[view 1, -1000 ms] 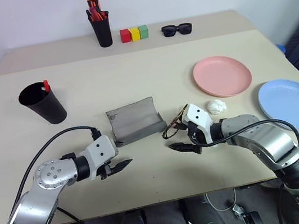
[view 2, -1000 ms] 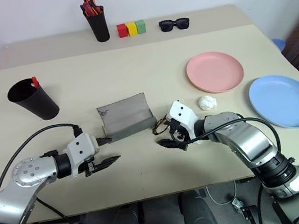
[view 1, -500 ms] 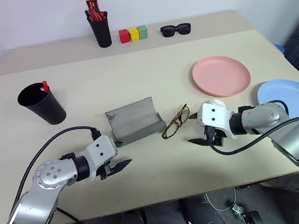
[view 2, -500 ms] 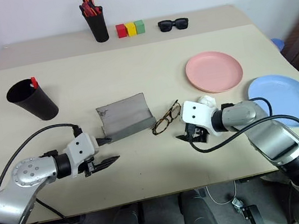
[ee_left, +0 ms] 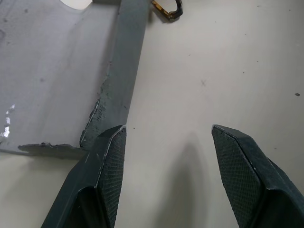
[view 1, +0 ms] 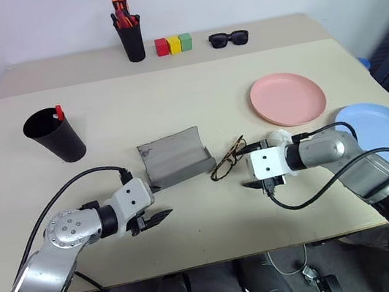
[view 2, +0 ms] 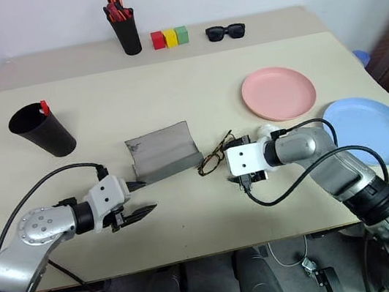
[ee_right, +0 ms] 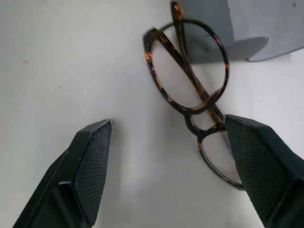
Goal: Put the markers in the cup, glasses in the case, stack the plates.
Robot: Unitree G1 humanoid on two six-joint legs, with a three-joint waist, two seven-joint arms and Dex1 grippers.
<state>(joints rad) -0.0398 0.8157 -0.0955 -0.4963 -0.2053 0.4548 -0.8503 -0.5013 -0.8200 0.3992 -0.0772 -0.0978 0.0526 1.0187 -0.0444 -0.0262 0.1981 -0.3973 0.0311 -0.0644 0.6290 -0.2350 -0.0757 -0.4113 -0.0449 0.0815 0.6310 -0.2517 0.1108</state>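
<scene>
On the desk [view 1: 175, 119], the open case [view 1: 174, 158] is lying left of the glasses [view 1: 229, 158]. The right gripper [ee_right: 166, 156] is hovering nearest, fingers spread empty; frames apparently running diagonally between them. The left gripper [ee_left: 166, 156] is gaping empty too.

Even, bright, diffuse light falls from above; the table [view 1: 173, 105] reads pale and flat, with only soft, short shadows under the cup [view 1: 56, 134] and the case [view 1: 174, 156]. A small glare spot shows on the case's grey inside in the left wrist view. The head views are sharp, with slight bending of straight edges toward the corners
</scene>
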